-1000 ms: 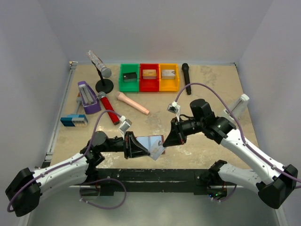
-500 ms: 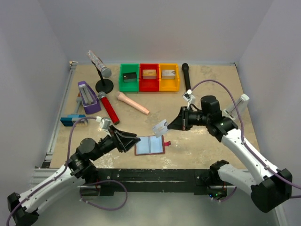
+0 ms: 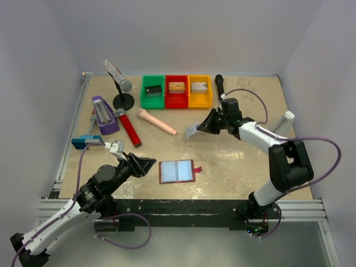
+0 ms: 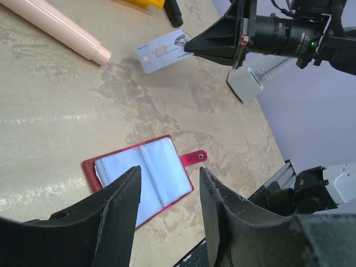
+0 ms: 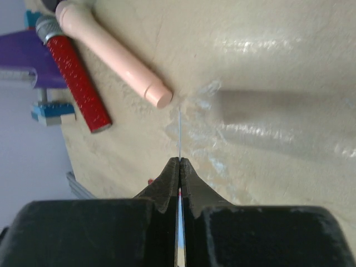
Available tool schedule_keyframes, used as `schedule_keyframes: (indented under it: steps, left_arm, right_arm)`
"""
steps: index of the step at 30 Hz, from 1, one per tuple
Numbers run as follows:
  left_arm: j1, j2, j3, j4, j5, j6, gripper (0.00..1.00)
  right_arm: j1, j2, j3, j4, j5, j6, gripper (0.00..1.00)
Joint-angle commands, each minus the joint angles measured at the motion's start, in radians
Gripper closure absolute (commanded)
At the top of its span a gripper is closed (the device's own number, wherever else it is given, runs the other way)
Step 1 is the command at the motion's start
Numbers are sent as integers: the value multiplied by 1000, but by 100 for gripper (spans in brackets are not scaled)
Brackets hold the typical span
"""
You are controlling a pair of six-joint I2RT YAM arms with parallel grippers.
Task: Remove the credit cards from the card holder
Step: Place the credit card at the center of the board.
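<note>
The card holder lies open and flat on the table, dark red with pale blue pockets and a red tab. What its pockets hold does not show. My left gripper hovers just left of it, open and empty; in the left wrist view its fingertips frame the holder. My right gripper is shut on one pale grey credit card, held above the table behind the holder. That card shows small markings and appears edge-on between the shut jaws.
Green, red and yellow bins stand at the back. A black microphone, a pink cylinder, a red microphone, a purple holder and a microphone stand lie around.
My left gripper let go of the card and drew back left; the holder now lies flat. My right gripper took the card over from my left gripper and carried it toward the back.
</note>
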Motion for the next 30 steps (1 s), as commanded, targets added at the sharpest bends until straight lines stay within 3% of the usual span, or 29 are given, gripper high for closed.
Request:
schedule_keyframes:
  steps: [1,9,21,30]
  left_arm:
    - [3,-28,-17,-13,-47,-35,50]
    - [3,-28,-18,-19,-67,-28,50]
    - [3,11,-46,21,-61,-38,50]
    - [3,20,-47,23,-60,-35,49]
  right_arm:
    - [-4,86,98,80,113,93,100]
    - [-3,228,201,46,127,117,100]
    - [-1,299,225,0,109,105,100]
    - [-4,310,241,-28,95,93,75]
